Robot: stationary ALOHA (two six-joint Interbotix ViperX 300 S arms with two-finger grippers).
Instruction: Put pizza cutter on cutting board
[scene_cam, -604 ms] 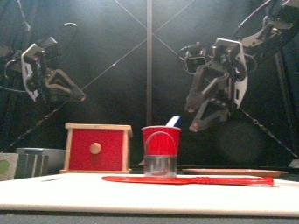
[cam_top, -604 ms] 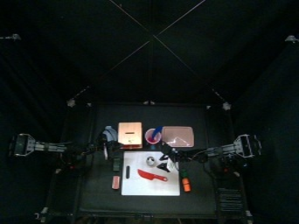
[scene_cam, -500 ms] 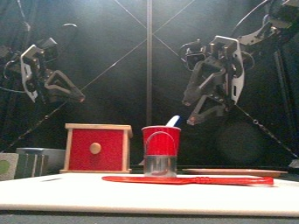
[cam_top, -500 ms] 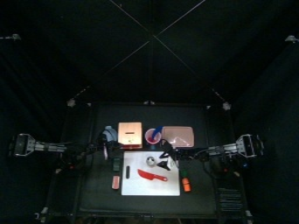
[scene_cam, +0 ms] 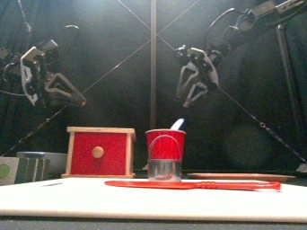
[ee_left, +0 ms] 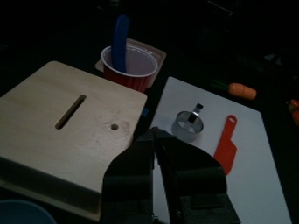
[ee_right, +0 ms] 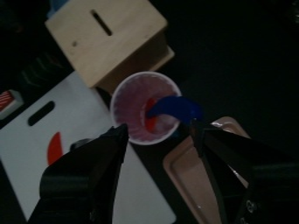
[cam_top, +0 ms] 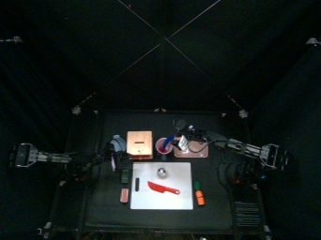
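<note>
The pizza cutter (cam_top: pixel 162 172) is small, grey and roundish and lies on the white cutting board (cam_top: pixel 179 177), beside the red knife (cam_top: pixel 163 188). In the left wrist view it (ee_left: pixel 187 122) lies on the board (ee_left: pixel 233 188) ahead of my shut left gripper (ee_left: pixel 155 136). In the front view it (scene_cam: pixel 164 170) stands in front of the red cup (scene_cam: pixel 166 142). My right gripper (ee_right: pixel 162 128) is open and empty, high over the red cup (ee_right: pixel 142 115). It hangs well above the table (scene_cam: pixel 192 76). My left gripper (cam_top: pixel 123 167) is at the board's left edge.
A tan wooden box (cam_top: pixel 139 142), the red cup with a blue spoon (cam_top: pixel 167 144) and a pinkish tray (cam_top: pixel 193 146) stand behind the board. Small orange-red objects (cam_top: pixel 124 195) (cam_top: pixel 200 197) lie at the board's two sides.
My right gripper has drawn back from the board and risen over the red cup. The pizza cutter stays on the board. The left arm has not moved.
</note>
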